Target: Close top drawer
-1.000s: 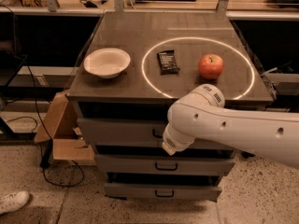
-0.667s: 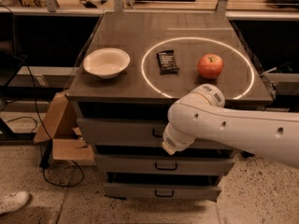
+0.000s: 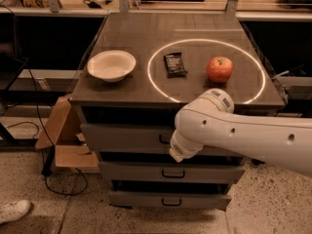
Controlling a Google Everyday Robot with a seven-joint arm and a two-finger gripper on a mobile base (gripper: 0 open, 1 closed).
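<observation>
The top drawer (image 3: 122, 138) is a wide grey metal drawer just under the cabinet top, with a small dark loop handle (image 3: 165, 139) at its centre. A dark gap shows above its front panel. My white arm (image 3: 234, 133) reaches in from the right, and its rounded end (image 3: 178, 151) sits in front of the drawer's front, just right of the handle. My gripper is in view at the end of the arm, and together they hide the right part of the drawer front.
On the cabinet top (image 3: 146, 38) lie a white bowl (image 3: 111, 65), a dark snack bar (image 3: 174, 65) and a red apple (image 3: 219, 69) inside a lit ring. Two shallower drawers (image 3: 146, 172) sit below. A cardboard box (image 3: 63, 135) and cables lie at the left.
</observation>
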